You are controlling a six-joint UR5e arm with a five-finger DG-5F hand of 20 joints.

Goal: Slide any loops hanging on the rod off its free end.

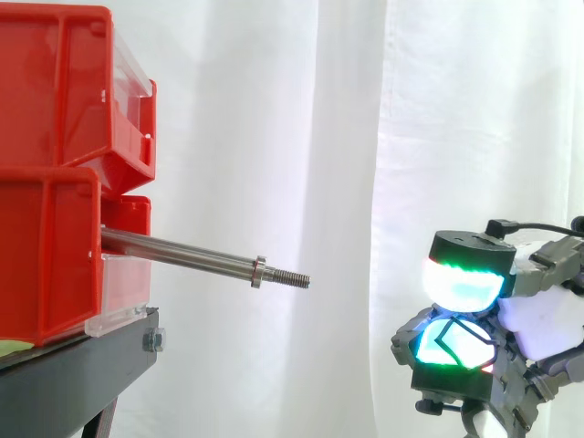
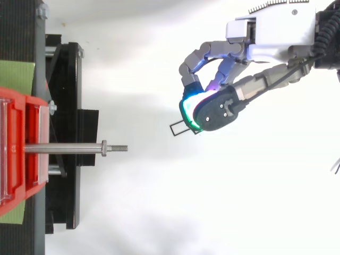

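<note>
One loop [image 2: 171, 128] - a thin black wire rectangle - is pinched at its near end between the curled, glowing fingertips [image 1: 461, 283] of the hand [image 2: 215, 109], its far end poking out at nine o'clock toward the rod [image 2: 64, 148]. From above, the hand sits well apart from the rod's threaded tip [image 2: 119, 148], at about two o'clock of it; from the side it hangs at four o'clock of the tip. The rod itself looks bare from the red bins [image 1: 55, 100] out to its collar [image 1: 259, 272], so the sliding-off seems done.

The risk now lies in the grip. So slight a wire, caught by one end only, could twist or slip out between the thick pads and drop - and where it would land is not shown. Should the hand travel back toward nine o'clock, the protruding end could snag the threads.
</note>
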